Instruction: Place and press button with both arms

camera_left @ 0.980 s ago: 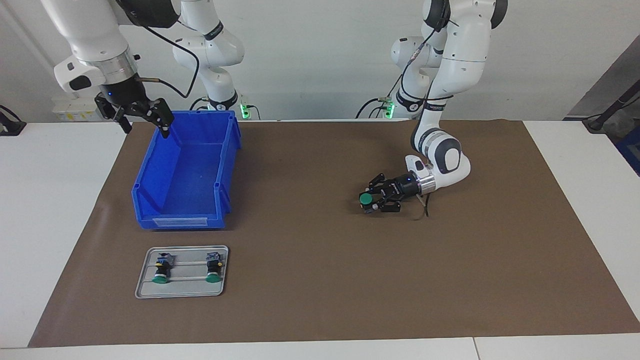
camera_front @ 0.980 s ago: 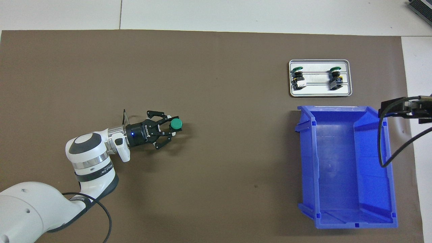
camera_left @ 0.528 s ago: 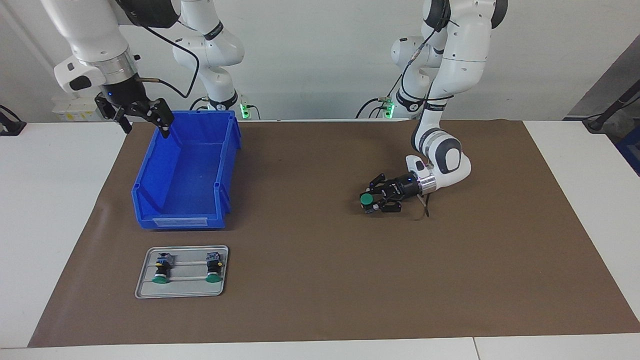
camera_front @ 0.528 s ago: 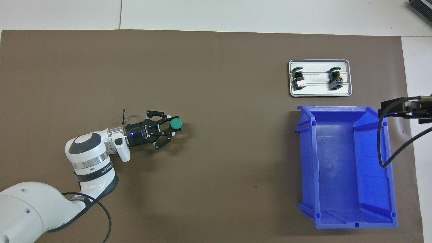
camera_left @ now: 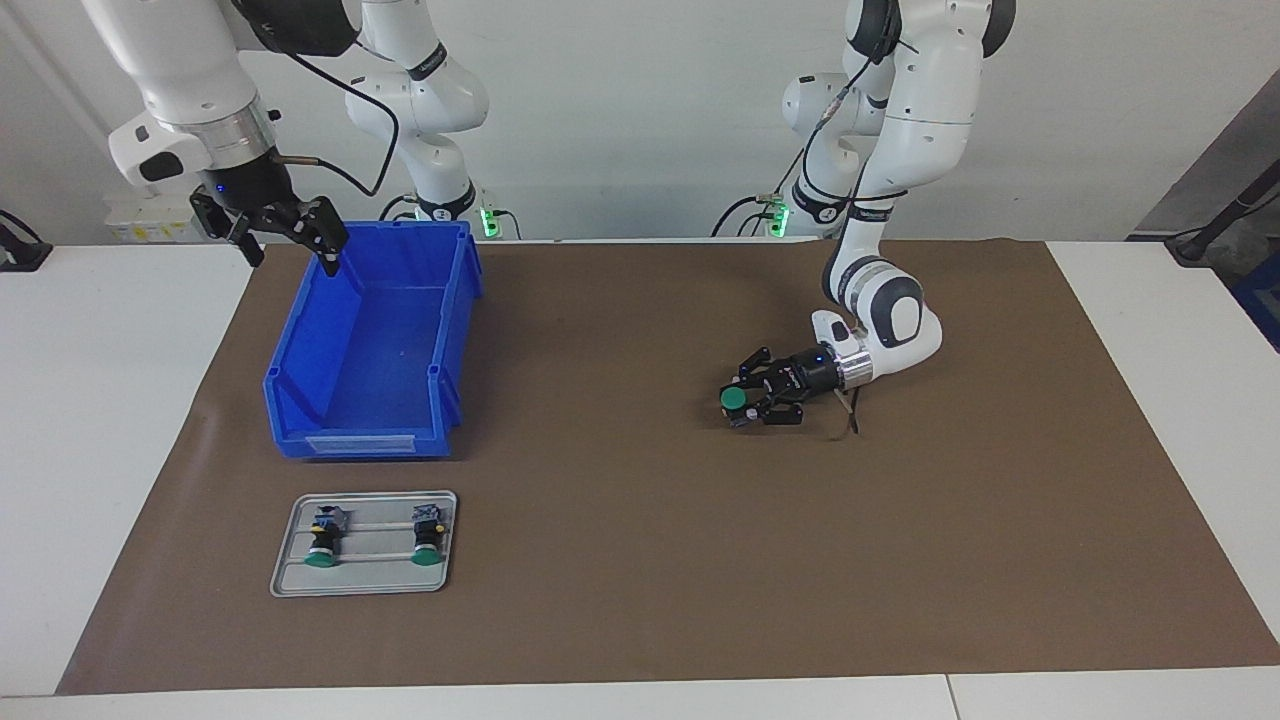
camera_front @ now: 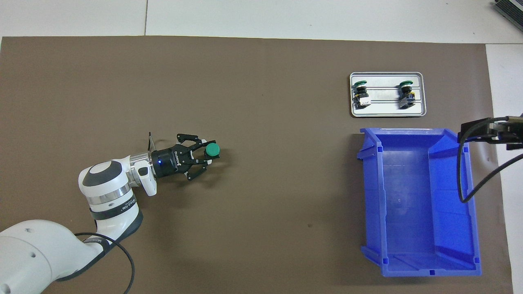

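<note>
Left tool (camera_left: pixel 748 402) barely shifted, gripping button (camera_left: pixel 733 398)

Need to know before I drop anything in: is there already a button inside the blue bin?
No, the blue bin shows only its bare floor; two buttons lie on the metal tray, and the left hand holds one.

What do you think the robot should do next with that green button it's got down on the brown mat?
Probably open the left gripper, leaving the button on the mat. The left gripper has the button low on the mat, green cap up.
</note>
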Available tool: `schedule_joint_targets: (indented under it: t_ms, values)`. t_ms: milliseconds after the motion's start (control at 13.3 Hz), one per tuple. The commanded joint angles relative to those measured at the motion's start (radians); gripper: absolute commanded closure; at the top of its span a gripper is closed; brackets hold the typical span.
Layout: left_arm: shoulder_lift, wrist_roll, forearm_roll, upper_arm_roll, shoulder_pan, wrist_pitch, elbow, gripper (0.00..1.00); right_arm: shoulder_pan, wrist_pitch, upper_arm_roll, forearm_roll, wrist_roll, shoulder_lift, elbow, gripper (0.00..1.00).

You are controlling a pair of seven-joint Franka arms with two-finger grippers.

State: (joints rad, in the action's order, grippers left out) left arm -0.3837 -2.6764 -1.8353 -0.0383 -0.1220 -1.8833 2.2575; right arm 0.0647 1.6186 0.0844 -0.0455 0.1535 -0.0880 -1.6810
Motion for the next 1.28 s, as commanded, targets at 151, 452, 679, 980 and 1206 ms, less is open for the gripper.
schedule_joint_targets:
  t_ms: [151, 452, 679, 980, 1206]
  values:
    - [-0.006, -0.022, 0.022, 0.005, 0.015, 0.02, 0.005, 0.33, 0.003, -0.006, 0.005, 0.003, -0.02, -0.01, -0.013, 0.0]
    - [-0.004, -0.022, 0.034, 0.003, 0.041, 0.033, 0.004, 0.31, 0.003, -0.006, 0.005, 0.003, -0.02, -0.01, -0.013, 0.0]
    - [-0.003, -0.013, 0.034, 0.003, 0.056, 0.052, -0.009, 0.32, 0.003, -0.006, 0.005, 0.003, -0.02, -0.01, -0.014, 0.0]
    - [-0.006, 0.054, 0.08, 0.005, 0.07, 0.069, -0.059, 0.39, 0.001, -0.006, 0.005, 0.003, -0.02, -0.012, -0.014, 0.0]
    - [-0.007, 0.122, 0.133, 0.005, 0.09, 0.073, -0.101, 0.4, 0.001, -0.006, 0.005, 0.003, -0.02, -0.012, -0.016, 0.0]
